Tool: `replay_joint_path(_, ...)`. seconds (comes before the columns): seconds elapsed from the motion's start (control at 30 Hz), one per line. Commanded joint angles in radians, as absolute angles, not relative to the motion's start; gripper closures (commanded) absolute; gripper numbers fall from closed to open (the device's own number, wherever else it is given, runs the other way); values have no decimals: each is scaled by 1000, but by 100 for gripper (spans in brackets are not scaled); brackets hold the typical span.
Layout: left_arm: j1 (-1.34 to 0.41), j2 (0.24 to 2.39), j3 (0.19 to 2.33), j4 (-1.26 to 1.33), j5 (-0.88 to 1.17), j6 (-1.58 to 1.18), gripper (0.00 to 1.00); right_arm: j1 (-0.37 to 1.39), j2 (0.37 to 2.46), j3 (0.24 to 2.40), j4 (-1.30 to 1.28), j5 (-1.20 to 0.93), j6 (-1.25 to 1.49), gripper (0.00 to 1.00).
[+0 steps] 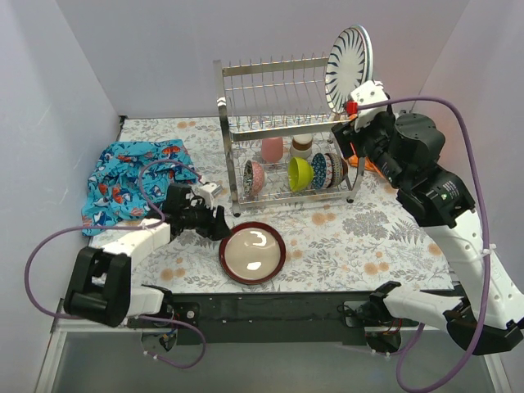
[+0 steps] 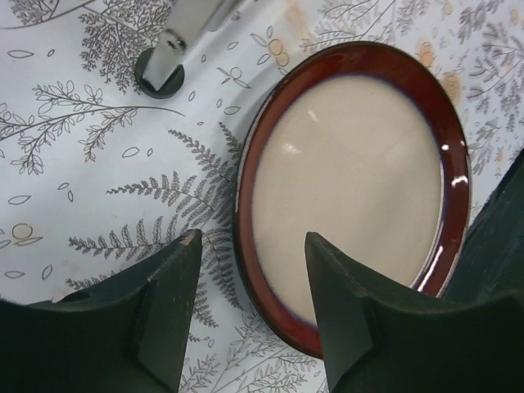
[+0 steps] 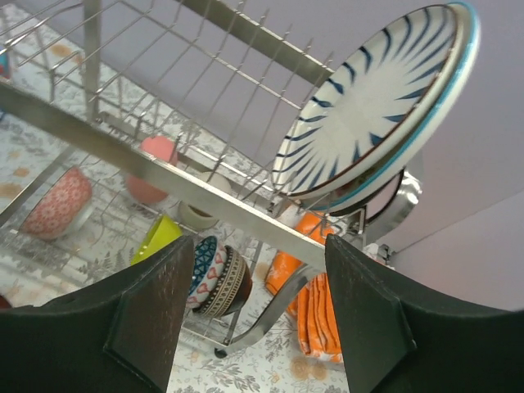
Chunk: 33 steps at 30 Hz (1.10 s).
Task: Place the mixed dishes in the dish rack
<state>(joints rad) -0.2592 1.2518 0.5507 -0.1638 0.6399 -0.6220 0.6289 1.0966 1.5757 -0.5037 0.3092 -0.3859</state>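
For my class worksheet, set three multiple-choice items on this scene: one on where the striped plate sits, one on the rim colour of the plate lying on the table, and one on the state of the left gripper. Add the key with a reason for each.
1. Where is the striped plate?
A. flat on the table
B. upright in the upper shelf of the dish rack
C. in the lower shelf

2. What colour is the rim of the plate lying on the table?
A. dark red
B. lime
C. blue

3. How is the left gripper?
A. shut on the plate
B. shut on a cloth
C. open

Key: 1 B, it stands on edge among the top wires; 2 A, a red band rings its cream middle; 3 C, its jaws stand apart over the plate's edge.
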Motion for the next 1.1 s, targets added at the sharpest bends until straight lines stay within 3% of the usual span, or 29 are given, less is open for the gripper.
replay_joint_path(0.0, -261, 1383, 644, -261, 681, -522, 49, 629, 1046, 1528, -525, 118, -413, 27)
replay_joint_path(0.2, -261, 1503, 709, -348, 733, -439, 55, 629, 1035, 1424, -525, 90, -393, 26)
replay_joint_path(0.3, -262, 1549, 741, -391, 762, -407, 87, 629, 1035, 1365, -526, 49, -376, 27)
replay_joint_path(0.37, -262, 1554, 768, -442, 762, -374, 100, 629, 1031, 1318, -525, -48, -377, 26)
replay_joint_path(0.47, -261, 1533, 810, -546, 695, -339, 100, 629, 1040, 1292, -616, -307, -491, 27)
replay_joint_path(0.7, -259, 1237, 796, -721, 653, -108, 100, 629, 1088, 1185, -654, -449, -491, 26)
replay_joint_path(0.97, -264, 968, 834, -692, 765, -186, 100, 630, 1251, 1098, -519, -782, -466, 30)
replay_joint_path(1.07, -270, 948, 859, -692, 772, -210, 100, 634, 1342, 1132, -471, -894, -460, 25)
